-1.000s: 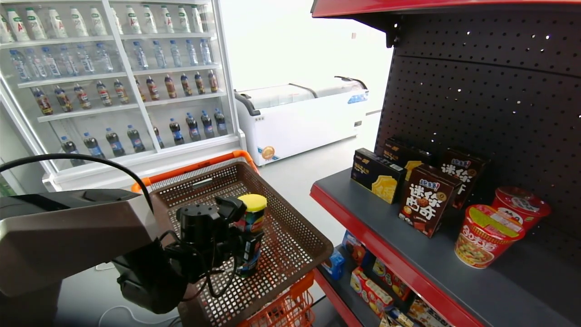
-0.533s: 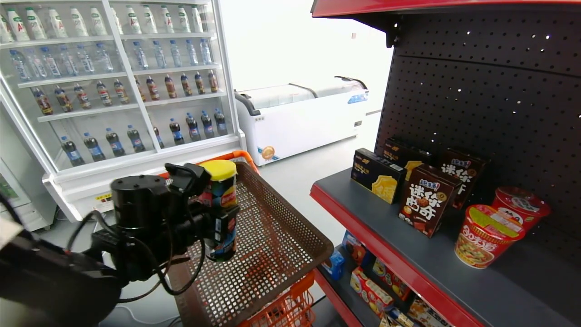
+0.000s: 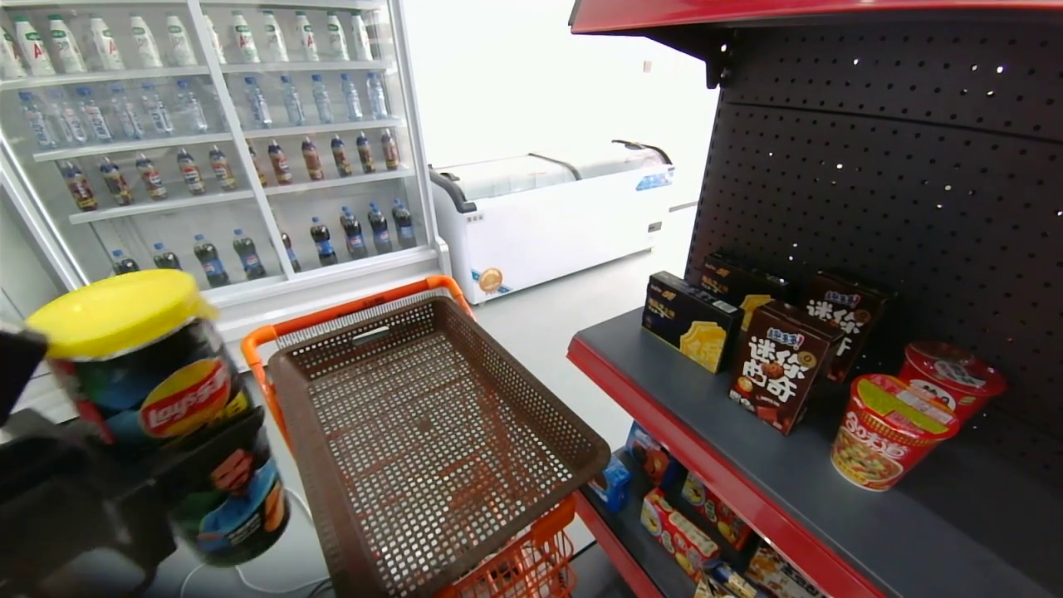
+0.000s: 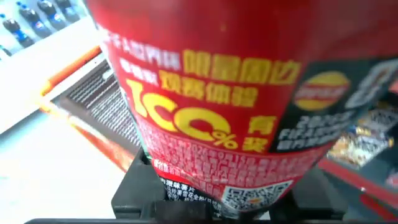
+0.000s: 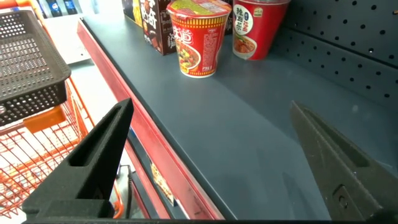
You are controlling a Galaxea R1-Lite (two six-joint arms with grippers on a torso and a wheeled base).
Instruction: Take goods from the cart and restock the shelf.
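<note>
In the head view, the left gripper [image 3: 178, 465] pinches a tall cylindrical chip can with a yellow plastic lid [image 3: 158, 415], its dark fingers [image 3: 208, 440] pressed across the middle of the label. The can stands roughly upright, close to the camera and off to the left of the brown perforated plastic basket [image 3: 432, 432] that sits on the orange wire cart [image 3: 515, 565]. To the right, the dark grey shelf board with a red front edge [image 3: 747, 490] carries dark snack boxes [image 3: 781, 374] and two red noodle cups [image 3: 893, 432]. In the left wrist view, the can's red printed side [image 4: 217, 112] sits in the jaws, with the cart's orange rail [image 4: 68, 68] behind. In the right wrist view, the right gripper [image 5: 211, 109] hangs over the shelf board [image 5: 249, 143], jaws spread wide and holding nothing, with the noodle cups [image 5: 199, 37] beyond.
</note>
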